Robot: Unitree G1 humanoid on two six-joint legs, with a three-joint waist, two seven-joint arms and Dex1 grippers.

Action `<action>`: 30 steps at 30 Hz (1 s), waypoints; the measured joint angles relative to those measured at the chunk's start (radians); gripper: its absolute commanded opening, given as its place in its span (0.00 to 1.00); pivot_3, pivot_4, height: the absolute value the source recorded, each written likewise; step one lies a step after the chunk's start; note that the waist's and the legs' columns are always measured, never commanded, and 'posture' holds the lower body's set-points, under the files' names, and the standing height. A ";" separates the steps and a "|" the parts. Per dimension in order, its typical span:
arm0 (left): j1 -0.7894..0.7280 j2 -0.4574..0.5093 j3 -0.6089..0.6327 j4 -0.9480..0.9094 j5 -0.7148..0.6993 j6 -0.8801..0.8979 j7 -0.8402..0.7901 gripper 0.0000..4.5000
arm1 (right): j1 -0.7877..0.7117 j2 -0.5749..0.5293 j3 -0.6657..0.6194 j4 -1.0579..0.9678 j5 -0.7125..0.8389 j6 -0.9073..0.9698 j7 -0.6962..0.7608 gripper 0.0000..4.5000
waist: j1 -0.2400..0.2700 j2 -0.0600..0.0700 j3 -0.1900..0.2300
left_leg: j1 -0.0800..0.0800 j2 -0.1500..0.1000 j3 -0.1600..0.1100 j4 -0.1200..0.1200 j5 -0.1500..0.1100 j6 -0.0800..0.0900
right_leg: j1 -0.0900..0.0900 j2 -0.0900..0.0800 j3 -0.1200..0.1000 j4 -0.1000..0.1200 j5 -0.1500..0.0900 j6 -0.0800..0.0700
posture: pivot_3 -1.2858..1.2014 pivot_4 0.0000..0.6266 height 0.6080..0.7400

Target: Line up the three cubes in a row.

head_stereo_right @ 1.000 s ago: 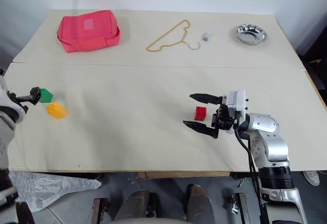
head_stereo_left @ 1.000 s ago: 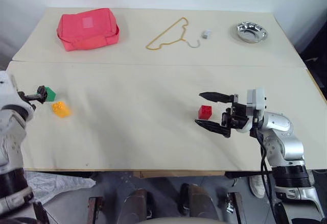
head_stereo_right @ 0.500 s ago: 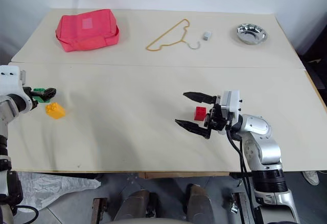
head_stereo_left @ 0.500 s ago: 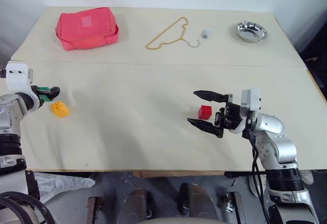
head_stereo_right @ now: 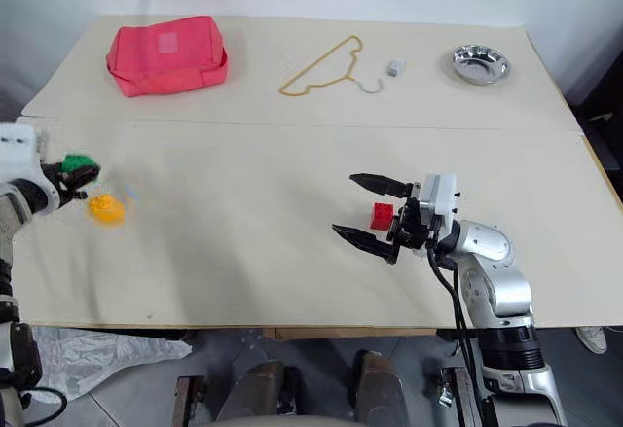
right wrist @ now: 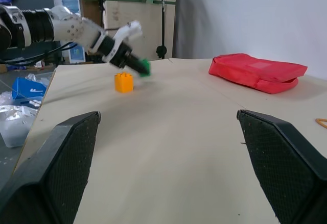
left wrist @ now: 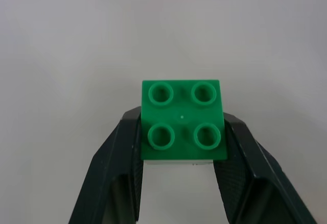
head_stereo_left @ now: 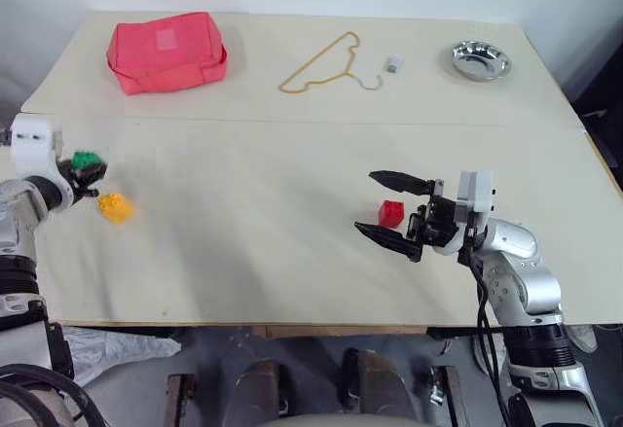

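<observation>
Left gripper (left wrist: pixel 181 147): jaws pinching the green cube (left wrist: pixel 182 120) by two opposite sides, studs facing the wrist camera; the cube is lifted off the table (head_stereo_left: pixel 292 184), at the left edge. Yellow cube (head_stereo_left: pixel 114 206) sits on the table just beside and nearer than the held green one, apart from it. Right gripper (head_stereo_left: pixel 389 213): jaws spread wide, held above the red cube (head_stereo_left: pixel 391 212), neither finger touching it; the red cube rests on the table right of centre, well apart from the other two cubes. In the right wrist view the spread fingers (right wrist: pixel 56 168) frame the table surface, with the left gripper, the green cube and the yellow cube visible across the table. Far side of the table, from the robot's left to right: red pouch (head_stereo_left: pixel 165 53), yellow wire hanger (head_stereo_left: pixel 319 65), small grey block (head_stereo_left: pixel 392 64) just beside the hanger's hook, metal bowl (head_stereo_left: pixel 480 60) near the far right corner. A seam runs across the table between these items and the cubes.
</observation>
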State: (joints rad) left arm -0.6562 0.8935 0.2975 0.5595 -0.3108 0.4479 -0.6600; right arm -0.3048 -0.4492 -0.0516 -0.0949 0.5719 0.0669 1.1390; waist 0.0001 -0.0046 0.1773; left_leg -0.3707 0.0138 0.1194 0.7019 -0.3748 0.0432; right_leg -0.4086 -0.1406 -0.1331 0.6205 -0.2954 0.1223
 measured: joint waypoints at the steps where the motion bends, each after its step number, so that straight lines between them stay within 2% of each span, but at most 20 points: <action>1: 0.002 0.007 -0.005 -0.063 -0.041 -0.017 -0.108 0.34 | 0.009 -0.010 -0.006 -0.001 0.001 0.001 -0.004 1.00 | 0.001 0.000 0.000 | 0.000 -0.001 0.000 0.000 0.000 0.000 | 0.000 -0.001 0.000 0.000 0.000 0.000 | 0.52 0.24 1.00; 4: 0.001 0.054 -0.051 -0.223 -0.112 -0.090 -0.398 0.34 | 0.043 -0.063 -0.065 -0.002 0.009 0.003 -0.006 1.00 | -0.004 0.000 0.000 | 0.001 -0.002 0.001 -0.001 0.000 0.000 | 0.000 -0.001 0.001 0.000 0.000 0.000 | 0.52 0.24 1.00; 8: -0.009 0.054 -0.147 -0.281 -0.119 -0.117 -0.579 0.34 | 0.084 -0.117 -0.134 0.006 0.011 0.000 -0.003 1.00 | -0.004 0.000 0.000 | 0.001 -0.002 0.003 -0.001 0.000 0.000 | 0.000 0.002 0.000 -0.001 0.000 0.000 | 0.52 0.24 1.00; 14: -0.121 -0.119 -0.398 -0.354 -0.080 -0.148 -0.755 0.34 | 0.164 -0.143 -0.201 0.024 0.007 -0.010 -0.009 1.00 | 0.004 0.000 0.000 | 0.001 -0.002 0.004 0.002 0.001 -0.001 | 0.000 0.003 0.002 -0.001 0.000 0.000 | 0.52 0.24 1.00; 17: -0.159 -0.239 -0.509 -0.317 0.013 -0.204 -0.736 0.34 | 0.195 -0.147 -0.223 0.022 0.005 -0.020 -0.020 1.00 | 0.005 0.000 0.000 | 0.000 -0.002 0.004 0.002 0.001 -0.001 | 0.000 0.003 0.001 -0.001 0.000 0.000 | 0.52 0.24 1.00; 22: -0.295 -0.475 -0.719 -0.140 0.262 -0.289 -0.587 0.34 | 0.327 -0.149 -0.274 -0.043 0.008 -0.023 -0.052 1.00 | 0.026 0.000 0.001 | 0.000 -0.003 0.004 0.002 0.001 0.000 | 0.000 0.003 0.001 -0.001 0.000 0.000 | 0.52 0.24 1.00; 27: -0.366 -0.543 -0.746 0.046 0.360 -0.355 -0.513 0.34 | 0.409 -0.149 -0.288 -0.067 0.010 -0.022 -0.060 1.00 | 0.016 0.000 0.001 | 0.000 -0.001 0.004 0.002 0.001 0.000 | 0.000 0.004 0.002 -0.001 0.000 0.000 | 0.52 0.24 1.00; 30: -0.385 -0.562 -0.745 0.092 0.389 -0.364 -0.498 0.34 | 0.435 -0.149 -0.301 -0.073 0.010 -0.033 -0.062 1.00 | 0.022 0.000 0.001 | 0.000 -0.001 0.004 0.002 0.001 0.000 | 0.000 0.004 0.002 -0.001 0.000 0.000 | 0.52 0.24 1.00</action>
State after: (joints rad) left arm -1.0409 0.3320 -0.4478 0.6516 0.0780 0.0836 -1.1582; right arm 0.1307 -0.5981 -0.3530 -0.1676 0.5815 0.0340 1.0774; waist 0.0217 -0.0050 0.1780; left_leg -0.3705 0.0124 0.1232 0.7041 -0.3740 0.0431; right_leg -0.4090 -0.1369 -0.1315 0.6199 -0.2954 0.1222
